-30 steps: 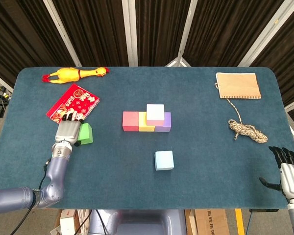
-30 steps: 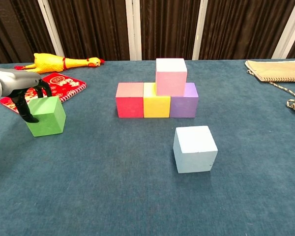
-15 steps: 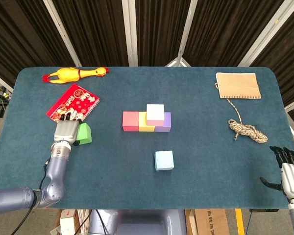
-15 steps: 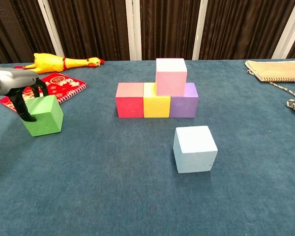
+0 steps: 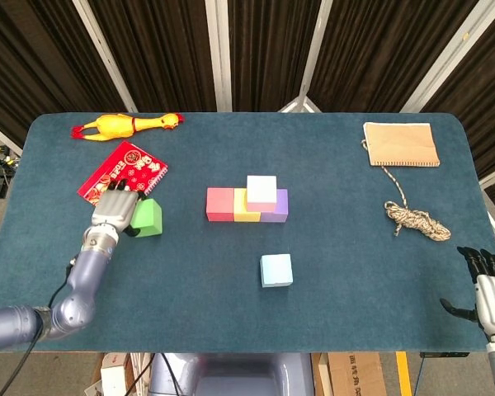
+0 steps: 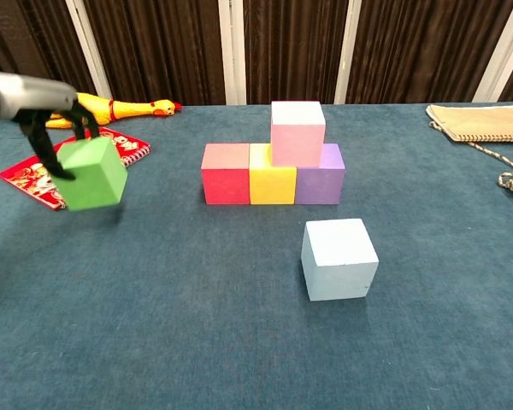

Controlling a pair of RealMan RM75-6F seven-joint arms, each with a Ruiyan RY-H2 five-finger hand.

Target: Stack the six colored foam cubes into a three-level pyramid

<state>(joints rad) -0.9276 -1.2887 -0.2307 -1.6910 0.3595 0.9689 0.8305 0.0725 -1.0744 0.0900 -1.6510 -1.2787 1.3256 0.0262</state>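
Left hand (image 5: 115,210) grips the green foam cube (image 6: 92,173), lifted and tilted, left of the red-yellow-purple foam cube row (image 6: 274,174); right hand (image 5: 488,289) rests empty, fingers apart.

Yellow rubber chicken (image 5: 128,124) lying along the blue desk's (image 5: 355,272) far left edge, red patterned notebook (image 5: 122,172) resting nearby, tan spiral notepad (image 5: 401,143) sitting far right, braided rope (image 5: 416,219) coiling beside it

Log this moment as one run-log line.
left hand holds green cube lifted | right hand open, idle | pink cube on second level | light blue cube on table
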